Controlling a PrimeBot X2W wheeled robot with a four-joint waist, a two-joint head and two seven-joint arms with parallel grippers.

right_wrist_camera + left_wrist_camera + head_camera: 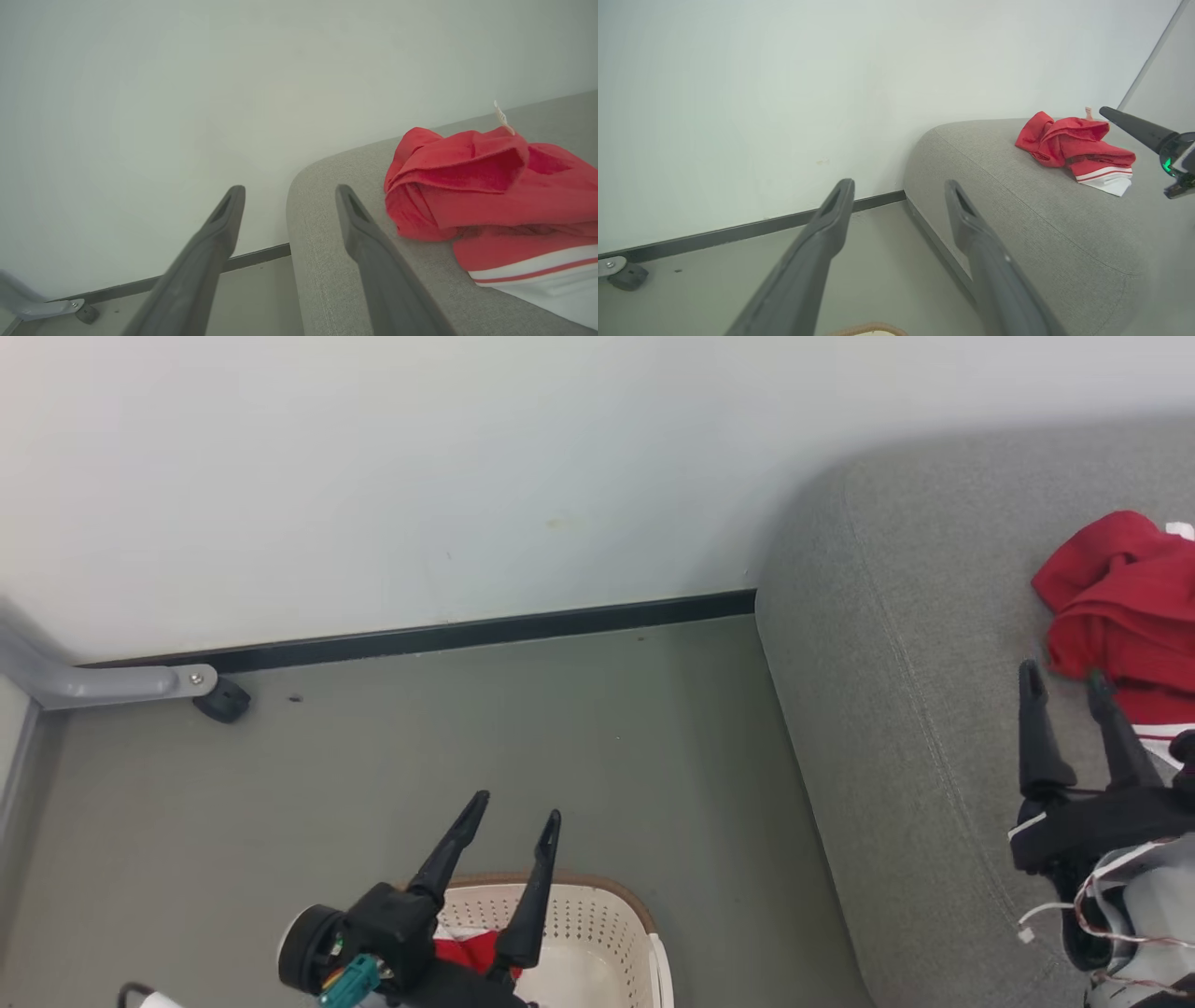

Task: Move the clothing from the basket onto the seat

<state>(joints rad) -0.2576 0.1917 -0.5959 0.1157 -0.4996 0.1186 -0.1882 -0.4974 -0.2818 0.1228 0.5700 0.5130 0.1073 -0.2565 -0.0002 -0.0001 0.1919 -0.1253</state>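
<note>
Crumpled red clothing [1125, 616] with a white-striped hem lies on the grey seat [896, 709] at the right; it also shows as clothing [1073, 147] and clothing [490, 196] in the wrist views. More red clothing [464, 952] sits inside the cream basket [607, 933] at the bottom centre. My left gripper [516, 807] hangs open above the basket's far rim, holding nothing. My right gripper [1064, 677] stands open over the seat, just left of the red pile, empty. The right gripper's finger [1134, 126] shows beside the pile in the left wrist view.
Grey floor [467, 747] stretches between basket and seat. A pale wall with a dark baseboard [467, 635] runs behind. A grey metal leg with a black caster [222, 700] stands at the far left.
</note>
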